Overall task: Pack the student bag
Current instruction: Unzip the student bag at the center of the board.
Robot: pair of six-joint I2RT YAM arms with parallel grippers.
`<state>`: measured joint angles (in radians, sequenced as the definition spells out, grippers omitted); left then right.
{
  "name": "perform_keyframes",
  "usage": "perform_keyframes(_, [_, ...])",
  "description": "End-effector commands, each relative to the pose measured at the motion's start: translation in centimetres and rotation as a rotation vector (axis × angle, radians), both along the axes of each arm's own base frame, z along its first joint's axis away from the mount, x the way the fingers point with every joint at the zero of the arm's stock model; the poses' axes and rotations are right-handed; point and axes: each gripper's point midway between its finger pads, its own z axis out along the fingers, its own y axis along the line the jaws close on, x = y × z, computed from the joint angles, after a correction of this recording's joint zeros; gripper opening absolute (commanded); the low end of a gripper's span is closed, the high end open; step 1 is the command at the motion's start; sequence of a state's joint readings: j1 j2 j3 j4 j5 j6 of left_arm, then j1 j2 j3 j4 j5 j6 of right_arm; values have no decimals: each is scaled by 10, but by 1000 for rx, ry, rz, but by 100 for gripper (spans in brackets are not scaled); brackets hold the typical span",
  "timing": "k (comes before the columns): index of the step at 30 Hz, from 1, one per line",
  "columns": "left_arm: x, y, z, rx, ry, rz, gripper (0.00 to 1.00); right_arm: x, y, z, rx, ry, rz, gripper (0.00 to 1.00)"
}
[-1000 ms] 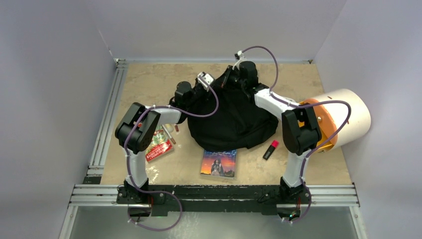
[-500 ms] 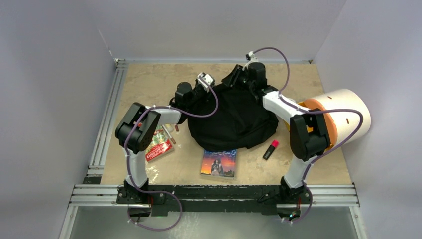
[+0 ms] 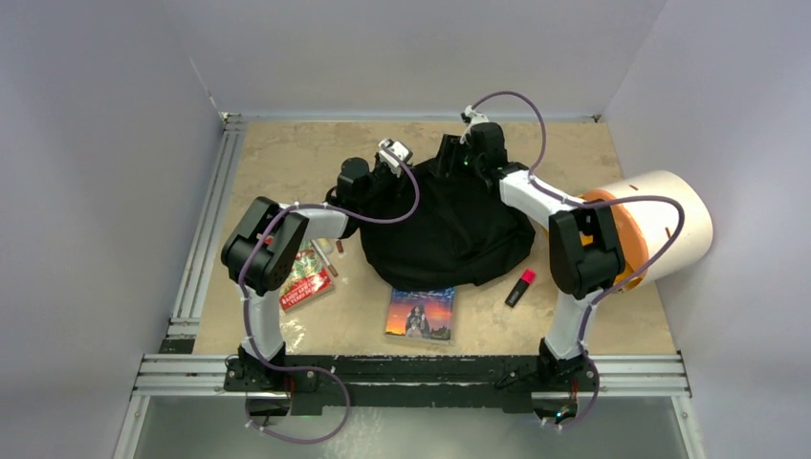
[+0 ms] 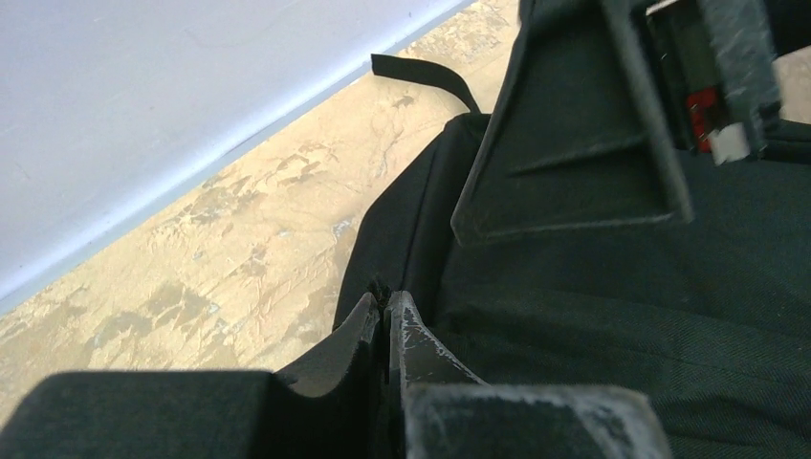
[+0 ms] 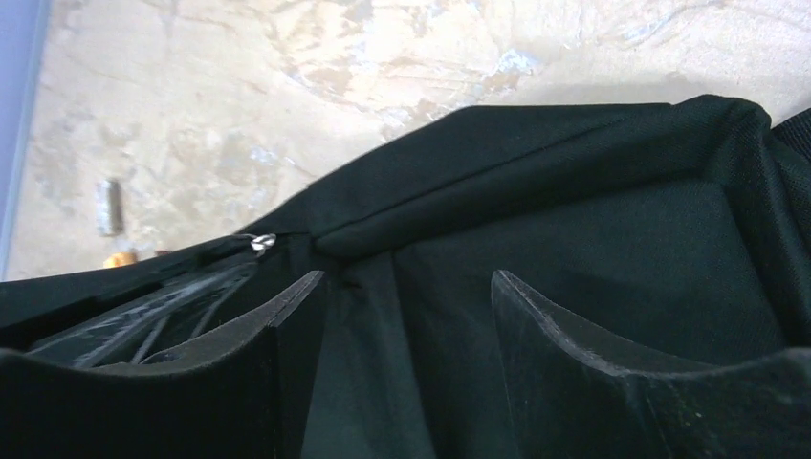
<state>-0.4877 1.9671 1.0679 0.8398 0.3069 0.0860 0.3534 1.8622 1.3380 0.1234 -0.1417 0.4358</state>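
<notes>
The student bag [image 3: 449,234], a rounded black fabric backpack, lies at the middle back of the table. My left gripper [image 4: 386,304] is at the bag's left rim [image 4: 402,239], shut, with a tuft of black fabric pinched at its tips; in the top view the left gripper [image 3: 406,177] sits on the bag's upper left. My right gripper [image 5: 406,277] stands open just over the bag's fabric [image 5: 574,239] at its far edge, holding nothing. A silver zipper pull [image 5: 260,242] shows left of its fingers. From above, the right gripper [image 3: 448,158] is at the bag's top.
A colourful book [image 3: 421,314] lies in front of the bag, a red marker [image 3: 520,287] to its right. A red packet [image 3: 304,279] and small pens [image 3: 327,256] lie left of the bag. A cream-and-orange cylinder [image 3: 650,229] lies at the right edge.
My right gripper has opened and let go of the bag's top, its arm shifting slightly. My left gripper has closed fully on the bag's rim. The bag has settled a little.
</notes>
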Motion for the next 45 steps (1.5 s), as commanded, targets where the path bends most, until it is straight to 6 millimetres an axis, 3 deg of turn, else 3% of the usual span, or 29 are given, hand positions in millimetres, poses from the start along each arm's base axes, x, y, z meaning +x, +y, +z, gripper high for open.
perform_keyframes(1, [-3, -8, 55, -80, -80, -29, 0, 7, 8, 4, -79, -51, 67, 66])
perform_keyframes(7, [-4, -11, 59, -93, -71, -39, 0, 6, 25, -20, -115, -11, 133, 62])
perform_keyframes(17, [-2, -13, 58, -95, -57, -44, 0, 3, 41, -35, -77, 17, 208, 53])
perform_keyframes(20, [-2, -12, 58, -92, -54, -37, 0, 7, 39, -45, -87, 40, 180, 45])
perform_keyframes(28, [8, 6, 55, -58, -19, 80, 0, 8, 35, -61, -74, 100, 120, 0])
perform_keyframes(36, [9, 41, 51, -1, 35, 259, 0, 17, 29, -71, -43, 134, 34, 0])
perform_keyframes(45, [-18, 71, 44, 44, 116, 340, 0, 24, 14, -76, -20, 160, -60, 0])
